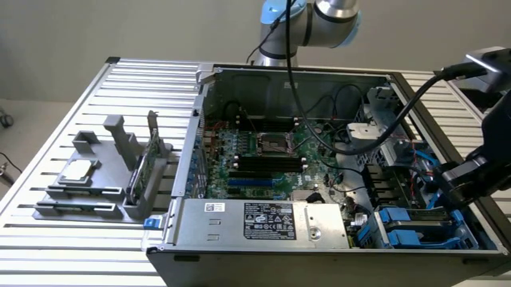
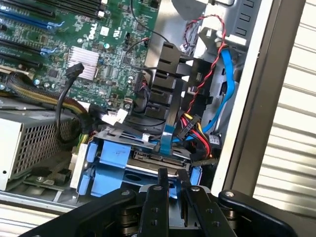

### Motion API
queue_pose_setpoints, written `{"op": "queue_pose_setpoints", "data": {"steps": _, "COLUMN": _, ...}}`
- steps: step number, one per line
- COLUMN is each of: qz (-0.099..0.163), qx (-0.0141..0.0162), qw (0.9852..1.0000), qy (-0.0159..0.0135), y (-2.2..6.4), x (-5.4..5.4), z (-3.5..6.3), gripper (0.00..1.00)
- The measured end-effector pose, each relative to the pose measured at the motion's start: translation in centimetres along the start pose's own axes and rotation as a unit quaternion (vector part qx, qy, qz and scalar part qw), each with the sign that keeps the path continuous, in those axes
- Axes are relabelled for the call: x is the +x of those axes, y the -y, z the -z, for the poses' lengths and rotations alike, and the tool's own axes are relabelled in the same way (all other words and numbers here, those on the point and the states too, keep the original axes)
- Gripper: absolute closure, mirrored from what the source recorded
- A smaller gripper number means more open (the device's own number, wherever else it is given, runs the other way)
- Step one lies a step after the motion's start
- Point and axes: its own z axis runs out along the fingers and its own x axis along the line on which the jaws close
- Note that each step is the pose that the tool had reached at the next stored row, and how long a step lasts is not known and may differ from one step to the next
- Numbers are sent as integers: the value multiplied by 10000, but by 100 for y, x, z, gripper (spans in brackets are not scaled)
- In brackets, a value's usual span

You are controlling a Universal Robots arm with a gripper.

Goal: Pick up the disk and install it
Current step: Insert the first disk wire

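1. The black metal gripper [image 2: 172,173] sits at about rim height over the open grey metal computer case [image 1: 319,266], at its drive-bay corner.
2. The disk [image 2: 148,158], a flat silver-grey drive edged by blue plastic rails, lies directly ahead of the gripper's tip, in the bay.
3. Whether the gripper is pinching the disk or only meeting its edge cannot be told.
4. Farther ahead of the tool runs a light-blue flat cable [image 2: 229,84].
5. Beyond the disk and off to one side lie the green motherboard [image 2: 113,44] and the grey perforated power supply [image 2: 29,143].
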Motion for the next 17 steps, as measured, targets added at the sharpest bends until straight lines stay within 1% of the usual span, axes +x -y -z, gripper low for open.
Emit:
{"op": "queue_pose_setpoints", "data": {"steps": 2, "qz": -154, "qx": 15, "qw": 9999, "qy": 7, "y": 0, "x": 0, "z": 0, "gripper": 78}}
{"op": "queue_pose_setpoints", "data": {"steps": 4, "qz": -355, "qx": 34, "qw": 9994, "qy": 16, "y": 0, "x": 0, "z": 1, "gripper": 78}}
{"op": "queue_pose_setpoints", "data": {"steps": 8, "qz": -664, "qx": 62, "qw": 9978, "qy": 30, "y": 0, "x": 0, "z": 0, "gripper": 78}}
{"op": "queue_pose_setpoints", "data": {"steps": 11, "qz": -899, "qx": 85, "qw": 9959, "qy": 41, "y": 0, "x": 0, "z": 0, "gripper": 78}}
{"op": "queue_pose_setpoints", "data": {"steps": 13, "qz": -1053, "qx": 100, "qw": 9944, "qy": 48, "y": 0, "x": 0, "z": 0, "gripper": 78}}
{"op": "queue_pose_setpoints", "data": {"steps": 17, "qz": -1365, "qx": 129, "qw": 9905, "qy": 62, "y": 0, "x": 0, "z": 1, "gripper": 78}}
